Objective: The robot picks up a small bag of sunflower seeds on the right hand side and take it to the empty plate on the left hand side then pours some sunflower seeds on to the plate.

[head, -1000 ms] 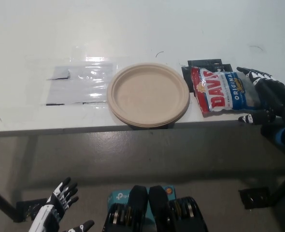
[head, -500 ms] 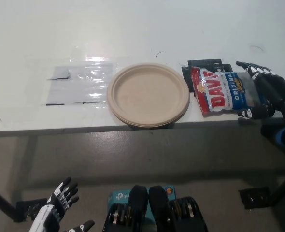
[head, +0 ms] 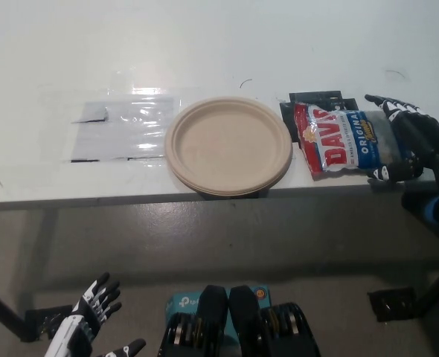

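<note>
Since the bag lies lengthwise across the frame's right, the right hand straddles its right end, fingers apart; left hand rests lower left, open.

Black right robot hand, white-tipped fingers.

Only readable stuff on the table is on the small red, white and blue plastic bag of sunflower seeds, which lies flat just right of the round beige paper plate. Big white letters on the red part spell "DAVI", with the rest of the word cut off by a crease in the bag. On the blue band next to it there's "ORIGINAL" in white. There's smaller print on the bag too, but it's too tiny to make out.
</note>
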Controlling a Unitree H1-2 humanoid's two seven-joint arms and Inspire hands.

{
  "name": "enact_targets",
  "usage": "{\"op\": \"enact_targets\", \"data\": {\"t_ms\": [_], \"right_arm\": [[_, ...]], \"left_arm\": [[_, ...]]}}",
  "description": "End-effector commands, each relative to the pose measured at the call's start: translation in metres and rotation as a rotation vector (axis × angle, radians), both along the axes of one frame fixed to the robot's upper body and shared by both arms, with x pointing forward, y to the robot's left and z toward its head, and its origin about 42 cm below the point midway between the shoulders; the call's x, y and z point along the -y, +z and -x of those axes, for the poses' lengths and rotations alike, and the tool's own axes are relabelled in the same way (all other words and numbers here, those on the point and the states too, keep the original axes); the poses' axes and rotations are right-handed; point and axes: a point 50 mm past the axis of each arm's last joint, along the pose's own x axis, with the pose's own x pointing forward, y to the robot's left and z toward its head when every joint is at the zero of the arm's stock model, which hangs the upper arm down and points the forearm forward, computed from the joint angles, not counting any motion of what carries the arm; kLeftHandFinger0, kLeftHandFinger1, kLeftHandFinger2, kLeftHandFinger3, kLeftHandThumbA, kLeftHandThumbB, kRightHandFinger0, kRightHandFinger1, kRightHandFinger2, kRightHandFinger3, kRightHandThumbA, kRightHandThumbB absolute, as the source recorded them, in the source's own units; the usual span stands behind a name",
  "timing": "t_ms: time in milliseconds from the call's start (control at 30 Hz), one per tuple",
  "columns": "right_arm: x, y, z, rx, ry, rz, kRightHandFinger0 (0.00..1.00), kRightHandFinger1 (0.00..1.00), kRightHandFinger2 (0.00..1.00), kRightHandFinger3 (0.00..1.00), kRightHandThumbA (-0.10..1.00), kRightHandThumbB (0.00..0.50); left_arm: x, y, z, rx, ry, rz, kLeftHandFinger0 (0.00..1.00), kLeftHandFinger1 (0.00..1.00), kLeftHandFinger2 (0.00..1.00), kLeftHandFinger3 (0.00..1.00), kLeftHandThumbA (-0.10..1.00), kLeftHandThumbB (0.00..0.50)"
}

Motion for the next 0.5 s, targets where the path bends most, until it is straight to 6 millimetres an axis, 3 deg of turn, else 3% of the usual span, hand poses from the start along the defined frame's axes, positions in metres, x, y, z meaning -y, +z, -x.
{"op": "enact_targets", "data": {"t_ms": [0,200,333,367,400,433,467], "right_arm": [[-0.006,0.031,-0.012,0.089,0.019,0.011,1.00,1.00,1.00,1.00,1.00,0.402],[-0.006,0.020,-0.032,0.016,-0.016,0.036,1.00,1.00,1.00,1.00,1.00,0.406],[-0.014,0.019,-0.059,0.031,-0.047,0.107,1.00,1.00,1.00,1.00,1.00,0.456],[-0.018,0.018,-0.064,0.045,-0.058,0.118,1.00,1.00,1.00,1.00,0.95,0.470],[-0.023,0.018,-0.070,0.070,-0.072,0.132,1.00,1.00,1.00,1.00,0.81,0.458],[-0.031,0.018,-0.079,0.123,-0.095,0.158,1.00,1.00,1.00,1.00,0.56,0.435],[-0.036,0.018,-0.082,0.168,-0.111,0.203,0.67,0.71,0.88,1.00,0.19,0.412]], "left_arm": [[0.000,0.006,0.001,0.037,0.002,0.008,1.00,1.00,1.00,1.00,1.00,0.312],[0.000,0.006,0.004,0.031,-0.002,0.014,1.00,1.00,1.00,1.00,1.00,0.317],[-0.002,0.006,0.003,0.036,0.002,0.004,1.00,1.00,1.00,1.00,1.00,0.320],[-0.002,0.005,0.004,0.038,0.002,0.004,1.00,1.00,1.00,1.00,1.00,0.318],[-0.003,0.005,0.003,0.039,0.001,0.004,1.00,1.00,1.00,1.00,1.00,0.317],[-0.003,0.005,0.004,0.033,0.002,0.010,1.00,1.00,1.00,1.00,1.00,0.318],[-0.002,0.005,0.004,0.031,0.003,0.011,1.00,1.00,1.00,1.00,1.00,0.318]]}}
